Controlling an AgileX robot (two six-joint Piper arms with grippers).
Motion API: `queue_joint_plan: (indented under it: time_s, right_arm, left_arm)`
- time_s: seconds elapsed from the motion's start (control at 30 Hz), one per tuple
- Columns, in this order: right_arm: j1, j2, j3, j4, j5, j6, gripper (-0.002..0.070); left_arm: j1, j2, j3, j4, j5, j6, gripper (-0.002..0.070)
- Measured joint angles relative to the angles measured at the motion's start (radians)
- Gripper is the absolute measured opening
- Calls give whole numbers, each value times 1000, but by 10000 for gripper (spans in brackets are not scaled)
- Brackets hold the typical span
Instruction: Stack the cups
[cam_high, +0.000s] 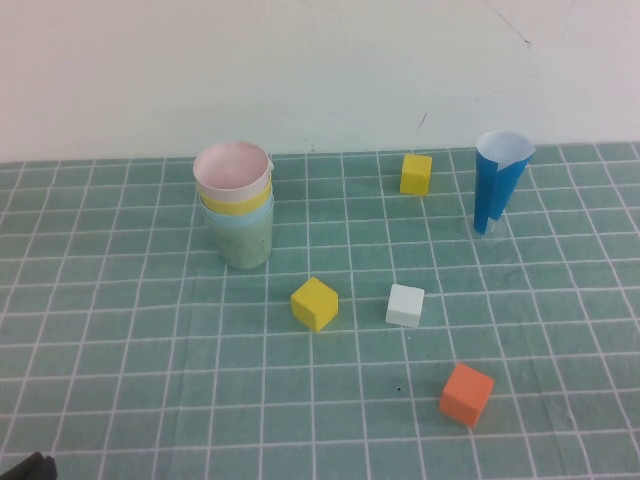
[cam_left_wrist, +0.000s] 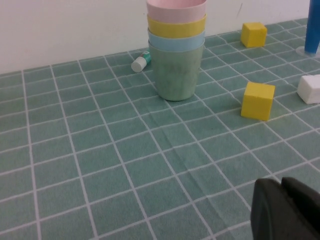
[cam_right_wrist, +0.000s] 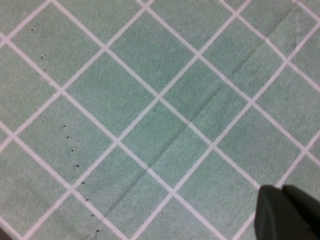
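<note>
The four cups stand nested in one upright stack at the back left of the green grid mat: sage green cup (cam_high: 243, 243) at the bottom, then light blue (cam_high: 238, 216), yellow (cam_high: 232, 203), and pink (cam_high: 232, 168) on top. The left wrist view shows the stack too, with the green cup (cam_left_wrist: 176, 72) lowest and the pink cup (cam_left_wrist: 176, 9) highest. My left gripper (cam_left_wrist: 281, 182) is shut and empty, high at the near left corner (cam_high: 25, 467), far from the stack. My right gripper (cam_right_wrist: 281, 189) is shut and empty over bare mat, out of the high view.
A tall dark blue cone (cam_high: 497, 180) stands at the back right. Yellow cubes (cam_high: 416, 173) (cam_high: 314, 303), a white cube (cam_high: 405, 305) and an orange cube (cam_high: 466, 393) lie on the mat. A small white-and-green tube (cam_left_wrist: 140, 61) lies behind the stack by the wall.
</note>
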Motion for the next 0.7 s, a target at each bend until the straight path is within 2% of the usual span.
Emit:
queue_joint_plan:
  time_s: [0.2,0.33,0.53,0.7]
  right_arm:
    - [0,0,0,0,2,0,-1]
    - [0,0,0,0,2,0,-1]
    - [0,0,0,0,4,0,-1]
    - [0,0,0,0,4,0,-1]
  left_arm:
    - [0,-4,9,0,-8,0,0]
    - [0,-45,52,87,-19,-14,0]
    - [0,-65,158,345,-210,-275,0]
    - [0,-65,163,370,-226,-358,-1]
